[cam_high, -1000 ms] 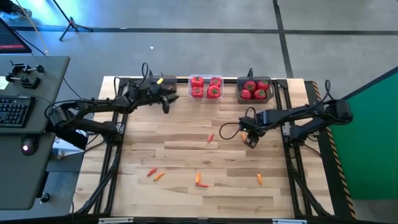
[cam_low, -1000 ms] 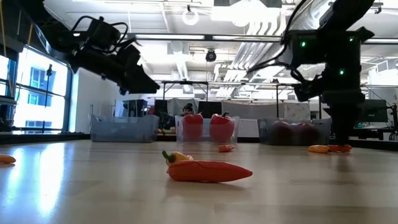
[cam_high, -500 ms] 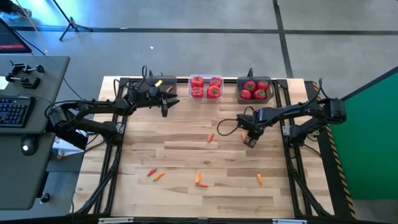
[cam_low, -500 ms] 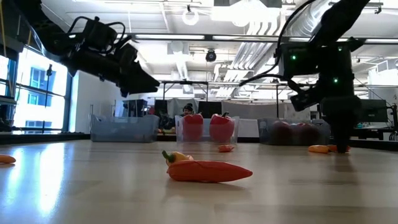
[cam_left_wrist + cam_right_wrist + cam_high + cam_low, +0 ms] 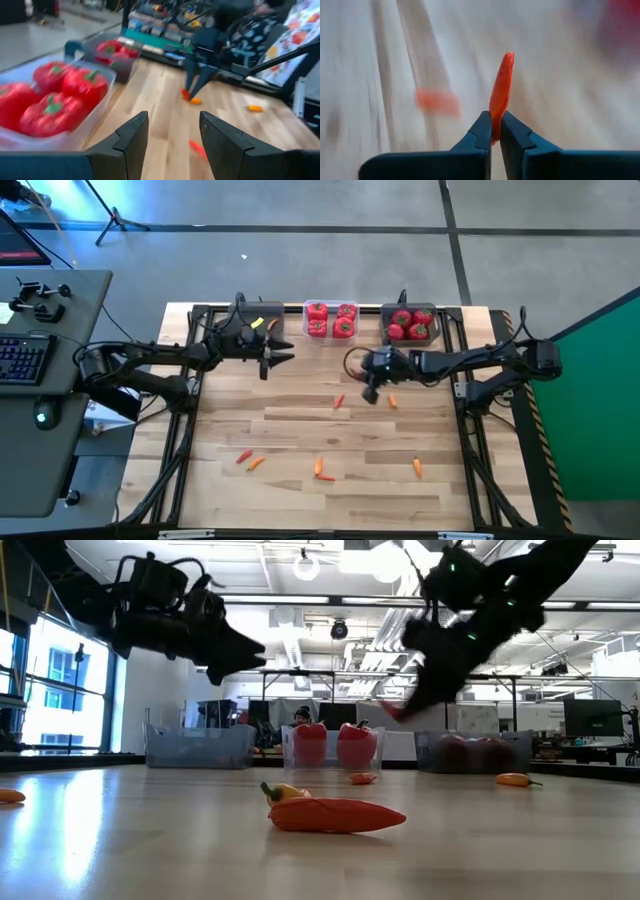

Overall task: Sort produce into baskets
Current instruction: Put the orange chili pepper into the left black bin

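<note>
— What is the right end effector (image 5: 495,131) doing at this moment?

— Its two dark fingers are pressing together on a thin orange-red chili pepper (image 5: 501,90) — the pepper is sticking out past the fingertips. In the high view the right end effector (image 5: 369,392) is hanging above the pale wooden desk (image 5: 300,430), in front of the clear rectangular plastic basket (image 5: 331,320) holding red bell peppers.

— And the left one?

— The left end effector (image 5: 171,131) is hovering with its fingers apart, gripping nothing, near the back of the desk, just left of that clear basket. The dark grey translucent basket (image 5: 408,324) of round red tomatoes is sitting to the right.

— Where is the rest of the produce lying?

— More small orange chili peppers are lying loose on the desk: one (image 5: 392,402) just beside the right end effector, one (image 5: 339,401) mid-desk, others (image 5: 322,469) toward the front edge.
</note>
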Controlling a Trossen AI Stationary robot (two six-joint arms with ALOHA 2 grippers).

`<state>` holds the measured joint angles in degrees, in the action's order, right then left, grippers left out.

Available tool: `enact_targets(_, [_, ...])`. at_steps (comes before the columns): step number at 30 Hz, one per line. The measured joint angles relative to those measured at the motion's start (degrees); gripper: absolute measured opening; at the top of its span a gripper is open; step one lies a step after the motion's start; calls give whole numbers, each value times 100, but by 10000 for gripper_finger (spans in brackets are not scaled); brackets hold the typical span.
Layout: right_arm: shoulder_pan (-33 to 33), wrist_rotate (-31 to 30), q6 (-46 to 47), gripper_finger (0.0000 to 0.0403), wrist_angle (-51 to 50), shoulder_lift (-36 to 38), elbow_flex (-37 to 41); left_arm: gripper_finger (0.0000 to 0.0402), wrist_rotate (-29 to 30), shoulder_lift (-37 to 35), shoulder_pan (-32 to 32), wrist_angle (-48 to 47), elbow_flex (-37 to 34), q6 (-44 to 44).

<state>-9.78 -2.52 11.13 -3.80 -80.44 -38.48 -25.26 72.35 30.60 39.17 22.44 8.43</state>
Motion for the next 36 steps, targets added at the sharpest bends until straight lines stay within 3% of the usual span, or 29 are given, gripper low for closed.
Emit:
enact_targets(5, [0,-31,-883,6,2364,-233,-2,165,86,0,-295,414,65,148])
enact_targets(10, [0,6,-1395,6,3511,-412,-2,166,504,12,-626,398,403,140])
enact_targets(15, [0,171,-1519,5,3906,-506,-2,176,532,247,-884,408,841,-102])
enact_targets(23, [24,213,-1705,5,3995,-507,-2,179,441,1309,-1054,364,1667,-102])
enact_targets(36, [24,218,-1761,5,4012,-507,-2,118,265,1985,-1238,362,2322,-61])
